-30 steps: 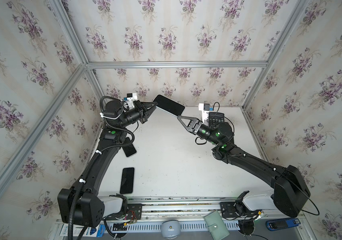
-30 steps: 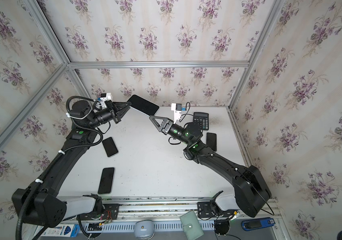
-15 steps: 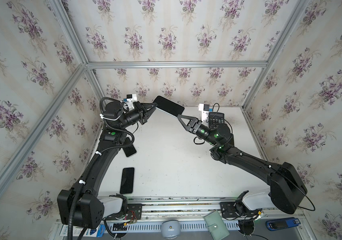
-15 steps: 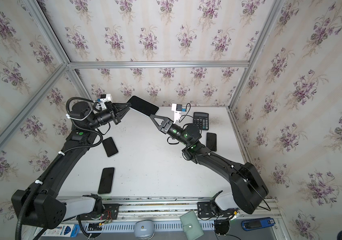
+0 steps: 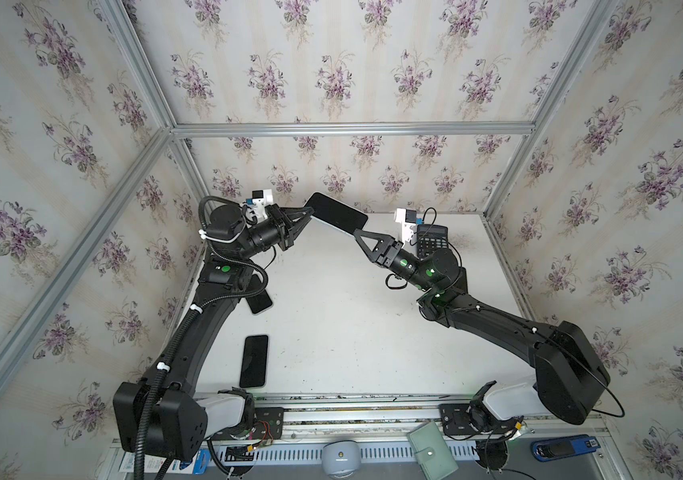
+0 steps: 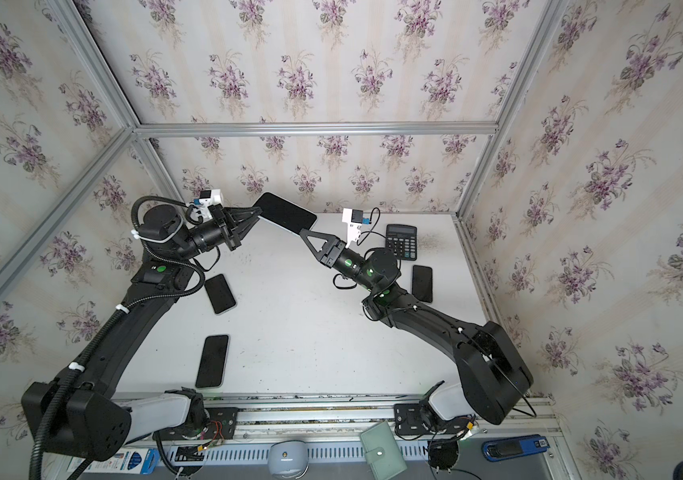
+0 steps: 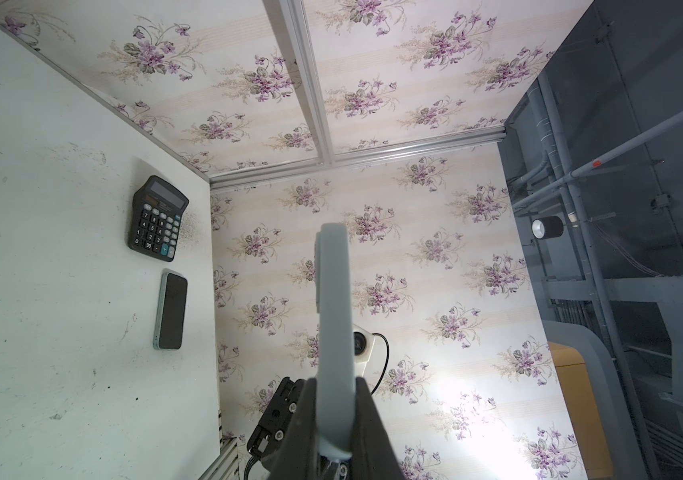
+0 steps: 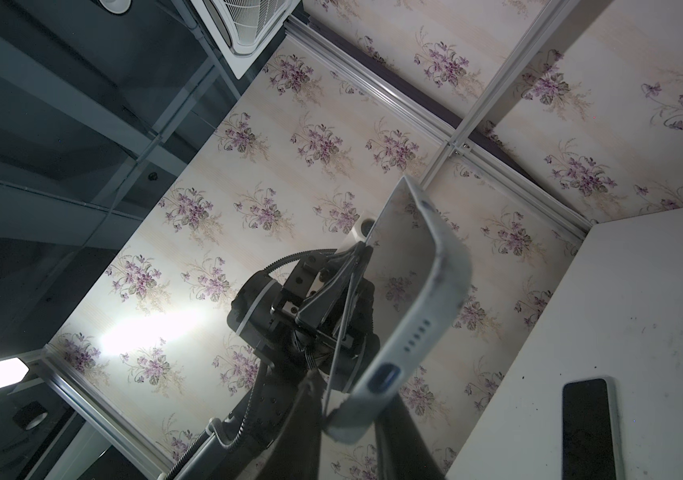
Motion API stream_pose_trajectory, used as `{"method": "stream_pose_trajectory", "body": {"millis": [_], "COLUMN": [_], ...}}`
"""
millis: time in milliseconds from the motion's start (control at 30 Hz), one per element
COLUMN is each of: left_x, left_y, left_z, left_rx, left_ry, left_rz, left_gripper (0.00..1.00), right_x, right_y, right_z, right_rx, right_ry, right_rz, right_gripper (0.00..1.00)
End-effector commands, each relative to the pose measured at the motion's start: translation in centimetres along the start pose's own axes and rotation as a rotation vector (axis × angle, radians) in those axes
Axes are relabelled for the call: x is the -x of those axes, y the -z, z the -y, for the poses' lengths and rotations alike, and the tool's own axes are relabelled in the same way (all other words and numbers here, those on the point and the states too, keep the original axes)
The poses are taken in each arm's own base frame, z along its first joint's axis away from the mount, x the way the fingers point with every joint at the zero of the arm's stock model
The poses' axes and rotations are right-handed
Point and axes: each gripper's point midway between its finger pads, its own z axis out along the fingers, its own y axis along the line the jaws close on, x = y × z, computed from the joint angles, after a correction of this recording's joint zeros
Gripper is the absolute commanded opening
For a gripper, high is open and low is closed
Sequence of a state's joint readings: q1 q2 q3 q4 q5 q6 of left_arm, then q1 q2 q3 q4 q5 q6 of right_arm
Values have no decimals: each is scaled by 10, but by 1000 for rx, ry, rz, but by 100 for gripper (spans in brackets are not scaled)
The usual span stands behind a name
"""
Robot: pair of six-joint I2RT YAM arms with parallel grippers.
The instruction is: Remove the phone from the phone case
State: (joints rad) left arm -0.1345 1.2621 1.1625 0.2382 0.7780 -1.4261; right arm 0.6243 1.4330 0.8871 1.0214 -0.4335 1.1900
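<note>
A black-screened phone (image 5: 337, 214) in a pale grey phone case (image 7: 333, 311) hangs in the air above the far side of the table, shown in both top views (image 6: 285, 214). My left gripper (image 5: 310, 210) is shut on one end of it, and in the left wrist view the case stands edge-on between its fingers (image 7: 333, 382). My right gripper (image 5: 356, 232) comes from the opposite side. Its jaws sit against the lower corner of the case (image 8: 414, 311) by the charging port, and the gripper (image 8: 350, 415) is still closing on that corner.
A black calculator (image 5: 431, 243) lies at the far right of the white table (image 5: 344, 332). Other phones lie flat: one at front left (image 5: 254, 360), one partly under my left arm (image 5: 260, 300), one by the calculator (image 6: 422, 283). Papered walls enclose three sides.
The right gripper's jaws have narrowed onto the end of the cased phone. The left arm and the phone have stayed where they were.
</note>
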Motion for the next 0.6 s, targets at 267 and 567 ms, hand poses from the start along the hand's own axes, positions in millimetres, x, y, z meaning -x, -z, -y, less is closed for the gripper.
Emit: {"method": "stream_pose_trajectory", "body": {"millis": [267, 567], "left_x": [-1, -8], "left_y": [0, -5], "left_z": [19, 28], "left_rx": [-56, -46], "left_ry": [-34, 9], "left_rz": [-2, -49], "left_gripper": [0, 0], "right_x": [-6, -28], "right_y": [1, 4], "right_z": [-5, 22], "right_rx": [46, -7], "right_ry": [8, 134], "right_rz": [-19, -112], "right_gripper": [13, 12]}}
